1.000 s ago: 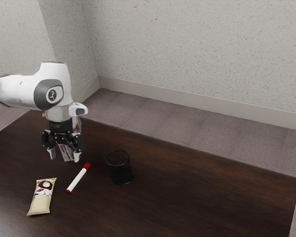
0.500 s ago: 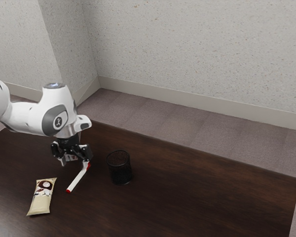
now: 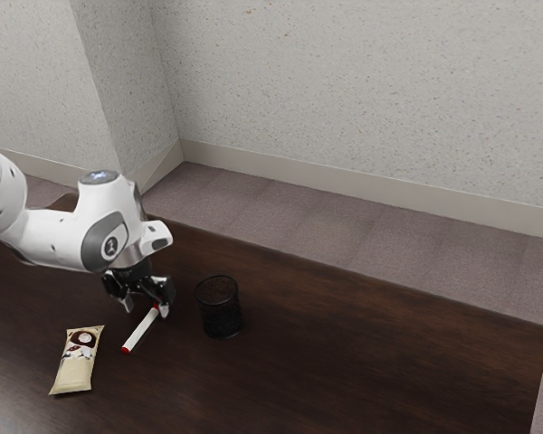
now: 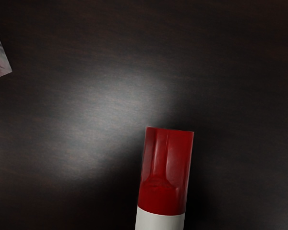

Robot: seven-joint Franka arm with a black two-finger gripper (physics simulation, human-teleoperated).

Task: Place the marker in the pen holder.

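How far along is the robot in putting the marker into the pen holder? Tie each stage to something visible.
The approach looks done: the end effector sits low over the red end of the marker. The grasp seems under way, but the fingers stand apart and the marker lies on the table. Left: gripping, lifting, and lowering it into the upright pen holder.
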